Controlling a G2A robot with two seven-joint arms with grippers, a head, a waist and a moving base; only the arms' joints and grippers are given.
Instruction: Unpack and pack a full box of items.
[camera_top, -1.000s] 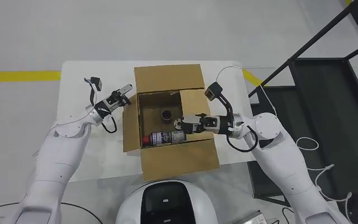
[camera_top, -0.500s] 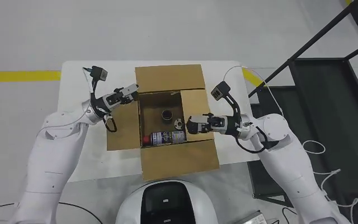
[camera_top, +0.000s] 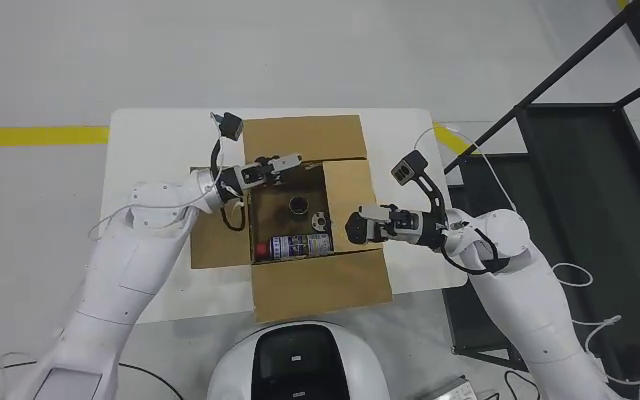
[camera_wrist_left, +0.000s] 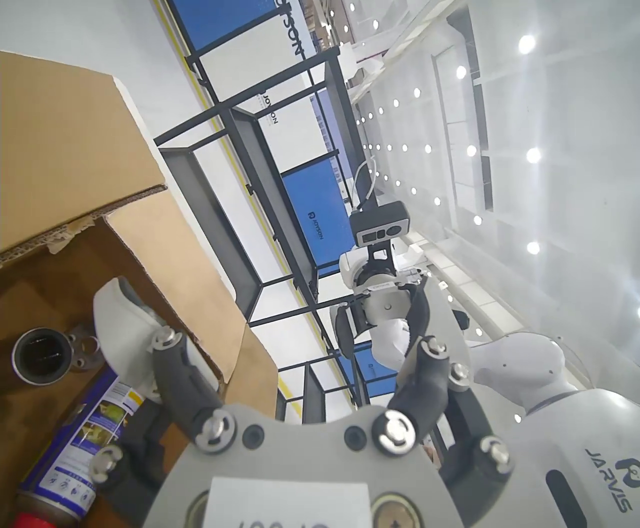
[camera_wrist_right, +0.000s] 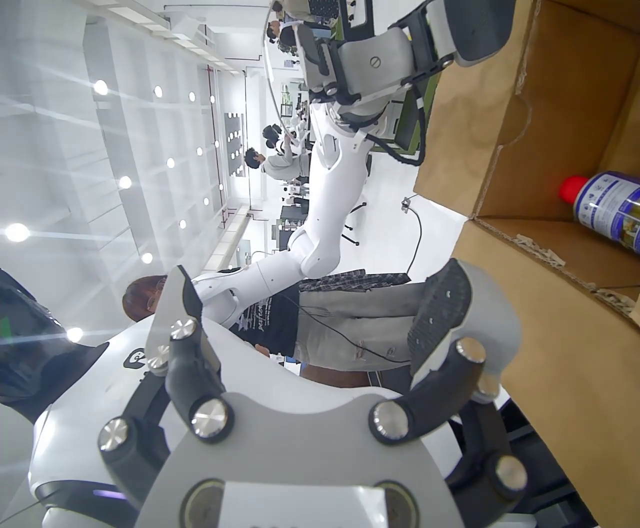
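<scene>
White table (camera_top: 150, 130): one open cardboard box (camera_top: 300, 135) holding one spray can (camera_top: 293, 246) and one dark tube (camera_top: 298, 206). Left gripper (camera_top: 290, 160) has advanced over the box rim; right gripper (camera_top: 352, 226) has withdrawn over the right flap. All fingers spread, empty.

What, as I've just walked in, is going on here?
The robot is working on an open cardboard box. Both claws are open and empty: the left claw over the box's far left corner, the right claw over its right flap. A spray can and a dark tube are inside.
</scene>
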